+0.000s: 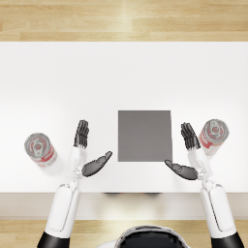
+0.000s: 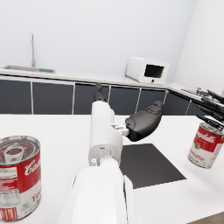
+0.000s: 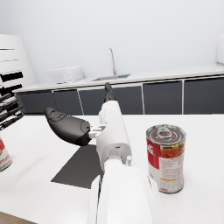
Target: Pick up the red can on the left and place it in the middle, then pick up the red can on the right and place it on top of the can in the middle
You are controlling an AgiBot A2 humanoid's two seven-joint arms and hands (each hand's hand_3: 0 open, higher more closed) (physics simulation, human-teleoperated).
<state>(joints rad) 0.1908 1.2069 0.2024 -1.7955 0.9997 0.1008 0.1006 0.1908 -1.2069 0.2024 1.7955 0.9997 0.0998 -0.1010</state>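
Note:
A red soup can (image 1: 40,150) stands upright on the white table at the left, and a second red can (image 1: 213,135) stands at the right. Between them lies a dark grey square mat (image 1: 145,135). My left hand (image 1: 86,151) hovers open between the left can and the mat, holding nothing. My right hand (image 1: 188,152) is open too, just beside the right can, not touching it. The left wrist view shows the left can (image 2: 18,177) close by and the right can (image 2: 206,145) farther off. The right wrist view shows the right can (image 3: 166,158) next to my forearm.
The white table (image 1: 63,82) reaches back to a wood floor strip; its front edge runs just below my hands. A kitchen counter with a sink (image 2: 26,68) and a white microwave (image 2: 147,70) stands behind the table.

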